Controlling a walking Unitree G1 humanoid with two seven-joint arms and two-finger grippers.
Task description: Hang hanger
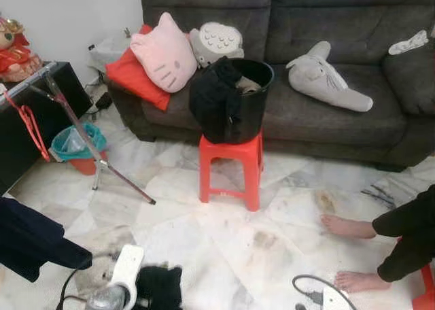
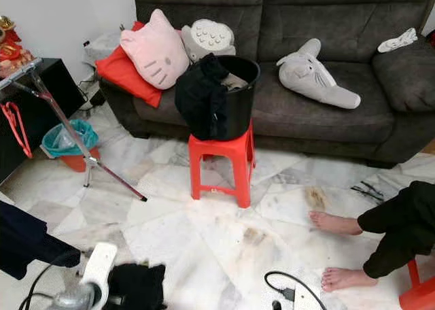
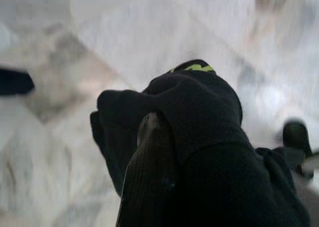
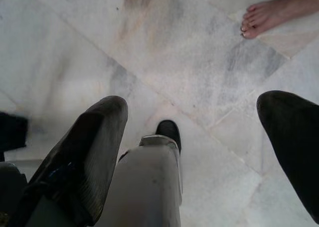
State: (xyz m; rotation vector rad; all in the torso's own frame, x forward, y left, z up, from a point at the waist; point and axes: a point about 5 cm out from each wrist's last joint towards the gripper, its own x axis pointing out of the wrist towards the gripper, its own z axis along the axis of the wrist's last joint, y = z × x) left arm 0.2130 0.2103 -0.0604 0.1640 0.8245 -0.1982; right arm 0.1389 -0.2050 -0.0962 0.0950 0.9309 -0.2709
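We see a red hanger (image 1: 28, 129) far left, hooked on a metal stand in front of a black desk (image 1: 30, 130) w/ the stand's slanted pole (image 1: 75, 130) just beside it; its legs reach onto the marble floor (image 1: 224, 249). Our left end effector (image 3: 164, 152) is low at near left, closed on a black garment (image 3: 209, 152): in the left wrist view one finger (image 3: 149, 172) presses into the dark cloth, which wraps over it & shows a bit of yellow-green at the top. In the head views that cloth bunches at the near edge (image 1: 160, 286), by the silver arm. Our right end effector (image 4: 199, 152) hangs over bare floor w/ fingers spread wide apart, nothing between them. Mid scene: a red stool (image 1: 232, 167) carries a black bucket (image 1: 248, 96) w/ dark clothes (image 1: 214, 99) draped over its left rim. Behind is a dark grey sofa (image 1: 326, 113) w/ a pink cat cushion (image 1: 163, 52), red cushion (image 1: 132, 75), grey round cushion (image 1: 216, 41) & grey shark plush (image 1: 326, 75). A teal bin (image 1: 76, 145) sits on the floor near the desk. At right, a person's bare feet (image 1: 346, 226) rest on the floor; dark trouser legs above. Another dark cloth (image 1: 30, 238) hangs in at near left.
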